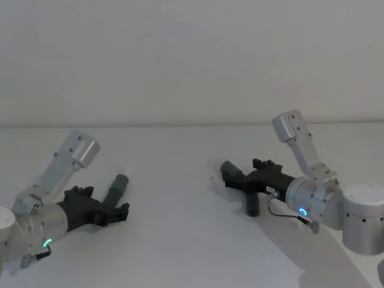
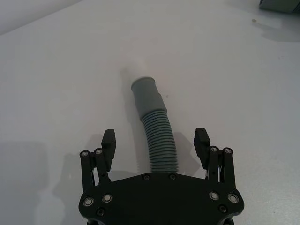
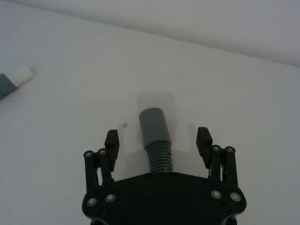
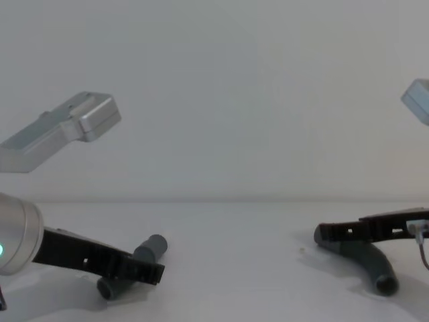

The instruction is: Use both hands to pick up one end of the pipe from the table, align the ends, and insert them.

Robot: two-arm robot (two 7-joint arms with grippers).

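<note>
Since both my grippers are spread wide and holding nothing, it all comes down to how each piece lies between the fingers. Left gripper sits low over the table on my left. The short piece runs straight down the middle of it, long axis along my reach and crosswise to the way the jaws close. There's a gap on both sides, no contact as far as I can see. Its cuff pokes out past the fingertips, aimed forward and toward the middle of the table.

Right gripper is the same story on my right. The curved piece is centred between the fingers, with its plain cuff sticking out ahead and aimed over at my left side. Both pieces look to be lying on the table.

So each arm has its own piece lined up, and I reckon a straight squeeze lands on the ribs just behind the cuff. The cuffs are well apart and only roughly angled toward each other, so lining them up looks like the fiddly bit.
</note>
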